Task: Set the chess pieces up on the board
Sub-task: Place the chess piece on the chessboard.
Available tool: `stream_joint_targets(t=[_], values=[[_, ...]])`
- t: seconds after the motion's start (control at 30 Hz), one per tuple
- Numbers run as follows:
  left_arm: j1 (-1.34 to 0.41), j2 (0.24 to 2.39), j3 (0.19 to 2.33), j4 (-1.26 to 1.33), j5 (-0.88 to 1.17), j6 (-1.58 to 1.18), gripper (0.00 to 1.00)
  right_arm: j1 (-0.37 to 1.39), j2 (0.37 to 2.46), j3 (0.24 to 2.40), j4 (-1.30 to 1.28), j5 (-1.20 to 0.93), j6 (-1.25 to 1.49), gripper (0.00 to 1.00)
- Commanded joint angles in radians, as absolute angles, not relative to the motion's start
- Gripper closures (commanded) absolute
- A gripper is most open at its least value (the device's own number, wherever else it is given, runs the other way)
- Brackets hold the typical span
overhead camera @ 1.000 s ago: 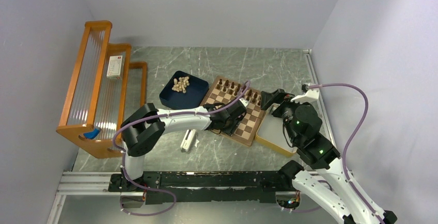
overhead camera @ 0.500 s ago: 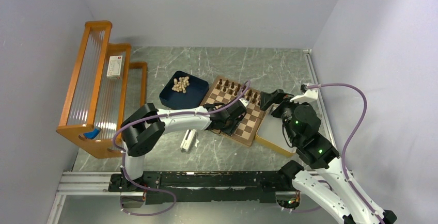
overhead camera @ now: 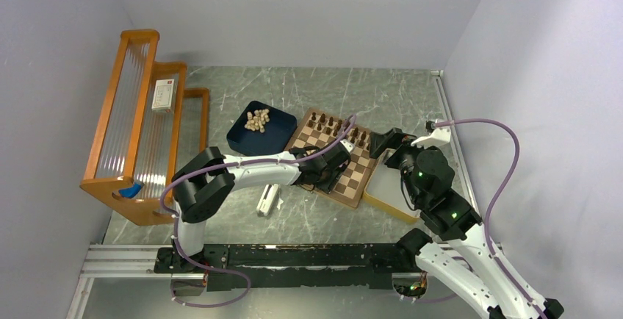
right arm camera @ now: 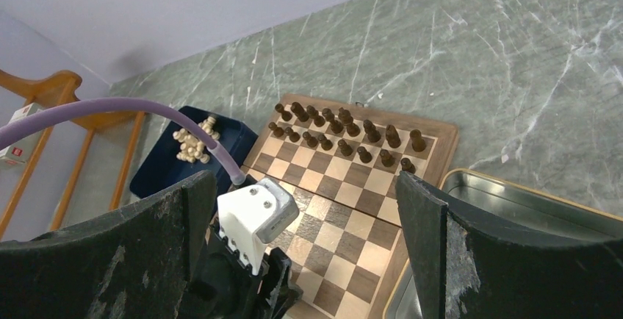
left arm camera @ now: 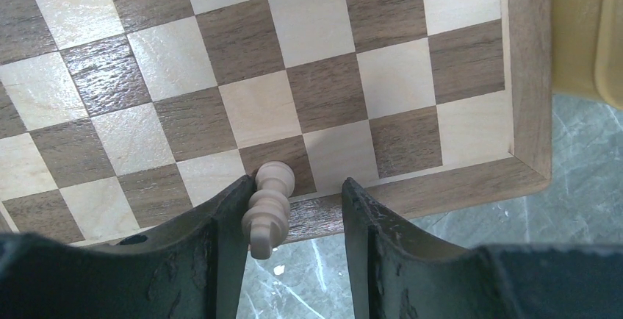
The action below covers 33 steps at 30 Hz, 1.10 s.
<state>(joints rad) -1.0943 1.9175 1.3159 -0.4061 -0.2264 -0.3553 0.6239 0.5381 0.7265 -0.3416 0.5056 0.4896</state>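
Green marbled tabletop (overhead camera: 308, 87) fills your overhead view, with the board (overhead camera: 358, 177) lying at an angle in the middle of it. Your dark brown pieces (overhead camera: 339, 128) stand in two rows along its far side. The pale tan pieces (overhead camera: 256, 120) sit heaped in the dark blue tray (overhead camera: 239, 141) just beside the board's left corner.

Your left gripper (left arm camera: 297, 187) hangs over the board's near rim, jaws partly apart. One pale piece (left arm camera: 268, 212) is between them, touching one finger (left arm camera: 228, 231) while the other finger (left arm camera: 360, 231) stands clear of it, so nothing is clamped. The piece looks tilted at the edge of the last row, though from this angle you cannot tell whether its base rests on the board.

Your right gripper (right arm camera: 300, 183) hovers above the board's right side, near the yellow-rimmed tray (right arm camera: 514, 201). Its jaws are spread wide with nothing between them.
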Motion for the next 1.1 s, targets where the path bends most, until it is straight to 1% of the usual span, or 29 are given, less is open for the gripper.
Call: stream_joint_targets(t=[0.0,0.23,0.57,0.67,0.7,0.73,0.8,0.97,1.07], values=[[-1.089,1.944,1.345,-0.381,-0.193,-0.364,0.48,0.628,0.529,0.719,-0.318,0.52,0.488,0.03],[-1.089,1.948,1.346,-0.381,-0.191,-0.364,0.48,0.627,0.527,0.715,-0.318,0.522,0.487,0.03],[-1.079,1.956,1.383,-0.439,-0.256,-0.366,0.46,0.628,0.543,0.715,-0.3,0.515,0.474,0.03],[-1.077,1.946,1.398,-0.43,-0.248,-0.363,0.44,0.628,0.559,0.721,-0.289,0.498,0.474,0.03],[-1.077,1.945,1.409,-0.43,-0.241,-0.359,0.41,0.628,0.565,0.723,-0.285,0.491,0.475,0.03],[-1.077,1.948,1.422,-0.435,-0.238,-0.355,0.35,0.628,0.571,0.726,-0.282,0.487,0.476,0.03],[-1.077,1.959,1.468,-0.461,-0.246,-0.347,0.3,0.628,0.581,0.734,-0.276,0.483,0.474,0.03],[-1.069,1.955,1.523,-0.485,-0.267,-0.333,0.28,0.628,0.598,0.757,-0.275,0.482,0.462,0.03],[-1.054,1.951,1.57,-0.507,-0.264,-0.334,0.29,0.628,0.591,0.747,-0.264,0.478,0.47,0.03]])
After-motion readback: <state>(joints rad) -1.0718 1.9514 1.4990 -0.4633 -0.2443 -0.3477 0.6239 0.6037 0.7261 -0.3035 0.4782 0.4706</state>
